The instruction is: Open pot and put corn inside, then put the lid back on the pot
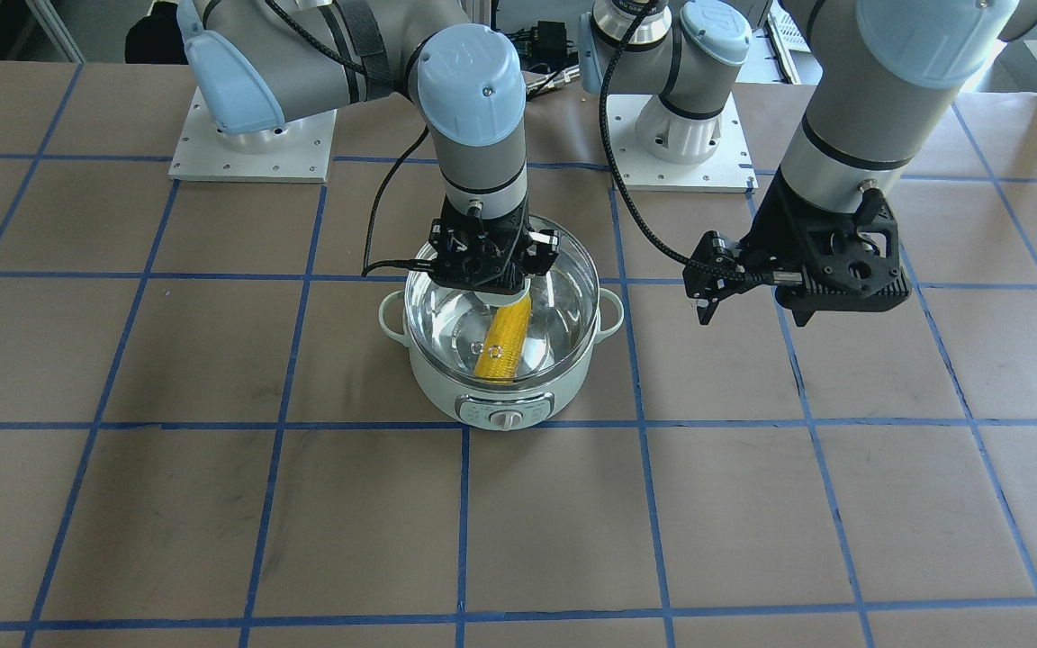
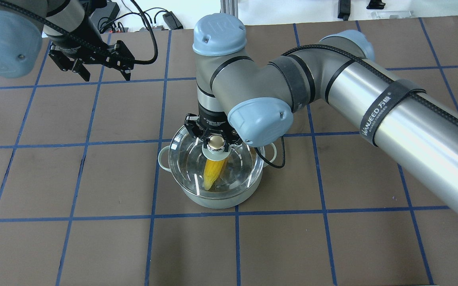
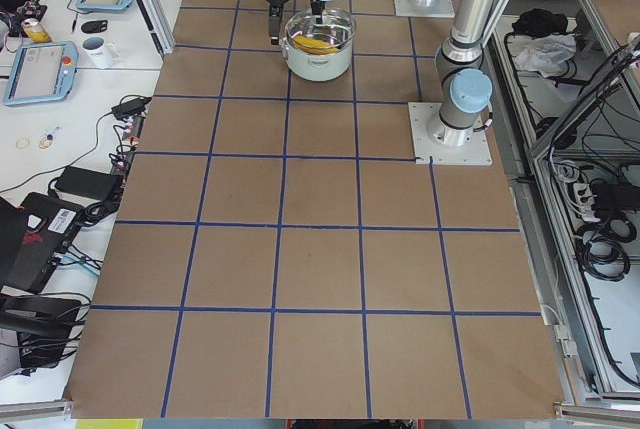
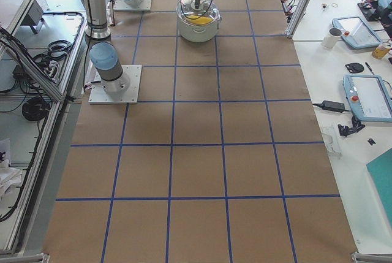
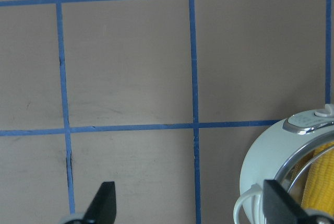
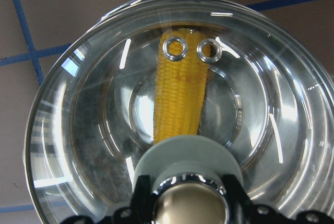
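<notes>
Around the middle of the tabletop (image 1: pixel 212 504), a little nearer the robot's edge, stands the pot (image 1: pixel 446 391), its dial (image 1: pixel 506 419) facing the far edge. The corn (image 2: pixel 212 172) lies inside on the steel floor, seen through the glass lid (image 2: pixel 240 167) that covers the opening; whether the lid is fully seated cannot be told. The right gripper (image 2: pixel 215 143) stands over it, fingers clamped on the knob (image 6: pixel 189 203). The left gripper (image 2: pixel 105 73) hangs above bare table toward the robot's left end, apart from the pot, its fingers (image 5: pixel 107 203) spread wide and holding nothing
</notes>
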`<state>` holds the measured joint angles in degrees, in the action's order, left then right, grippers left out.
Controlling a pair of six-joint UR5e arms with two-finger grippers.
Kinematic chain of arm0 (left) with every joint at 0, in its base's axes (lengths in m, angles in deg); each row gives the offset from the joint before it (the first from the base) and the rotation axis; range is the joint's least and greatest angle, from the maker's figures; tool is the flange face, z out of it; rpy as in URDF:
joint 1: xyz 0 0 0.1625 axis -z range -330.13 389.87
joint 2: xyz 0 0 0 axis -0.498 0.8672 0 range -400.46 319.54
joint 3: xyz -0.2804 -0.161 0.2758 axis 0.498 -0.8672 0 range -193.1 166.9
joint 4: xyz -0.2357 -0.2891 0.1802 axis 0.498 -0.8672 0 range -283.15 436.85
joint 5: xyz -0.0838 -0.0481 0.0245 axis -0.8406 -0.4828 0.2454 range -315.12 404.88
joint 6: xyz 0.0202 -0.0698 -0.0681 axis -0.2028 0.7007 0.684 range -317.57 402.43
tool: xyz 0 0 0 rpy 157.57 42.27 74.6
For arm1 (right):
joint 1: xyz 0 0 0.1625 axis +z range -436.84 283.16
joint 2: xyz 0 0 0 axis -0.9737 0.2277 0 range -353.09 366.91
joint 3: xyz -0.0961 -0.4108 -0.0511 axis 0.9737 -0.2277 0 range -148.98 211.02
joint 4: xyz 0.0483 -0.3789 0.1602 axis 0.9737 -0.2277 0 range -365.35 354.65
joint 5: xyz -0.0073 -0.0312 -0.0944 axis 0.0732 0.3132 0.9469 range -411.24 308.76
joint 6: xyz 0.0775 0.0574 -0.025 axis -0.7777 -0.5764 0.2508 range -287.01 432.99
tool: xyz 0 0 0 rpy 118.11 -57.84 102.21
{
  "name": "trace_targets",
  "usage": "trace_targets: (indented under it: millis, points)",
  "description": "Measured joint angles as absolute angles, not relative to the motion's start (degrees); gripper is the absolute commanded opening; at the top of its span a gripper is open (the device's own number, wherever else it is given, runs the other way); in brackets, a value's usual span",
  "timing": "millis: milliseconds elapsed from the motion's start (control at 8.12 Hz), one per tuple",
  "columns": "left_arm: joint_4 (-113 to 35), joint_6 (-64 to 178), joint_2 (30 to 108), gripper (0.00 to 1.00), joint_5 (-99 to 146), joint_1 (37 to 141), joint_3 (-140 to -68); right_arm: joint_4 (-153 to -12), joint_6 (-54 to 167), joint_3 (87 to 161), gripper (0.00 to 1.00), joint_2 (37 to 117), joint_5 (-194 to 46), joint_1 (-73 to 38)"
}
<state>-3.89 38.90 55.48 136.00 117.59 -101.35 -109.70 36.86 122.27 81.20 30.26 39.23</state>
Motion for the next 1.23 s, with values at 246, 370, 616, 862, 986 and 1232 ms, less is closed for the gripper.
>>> trace_targets:
  millis: [246, 370, 616, 862, 986, 1232]
  points:
    - [-3.7, 39.9, 52.6, 1.00, 136.3, 117.5, -105.6, -109.7, 37.3, 122.5, 0.32, 81.1, 30.7, 39.3]
    - [-3.6, 40.8, 52.6, 1.00, 136.6, 117.5, -106.7, -109.7, 37.4, 122.5, 0.59, 81.1, 30.9, 39.3]
    - [-3.5, 42.8, 53.2, 1.00, 136.9, 117.5, -107.1, -110.0, 37.3, 122.5, 0.80, 81.1, 31.0, 39.3]
    - [-3.7, 43.1, 53.6, 1.00, 138.0, 117.3, -106.8, -110.2, 37.1, 122.5, 0.99, 81.0, 30.7, 39.3]
    - [-3.7, 43.1, 53.8, 1.00, 140.1, 117.3, -106.7, -110.4, 37.1, 122.5, 0.99, 80.9, 30.6, 39.3]
    - [-3.8, 43.3, 53.8, 1.00, 142.0, 117.2, -106.0, -110.8, 37.3, 122.2, 0.91, 81.0, 30.9, 39.3]
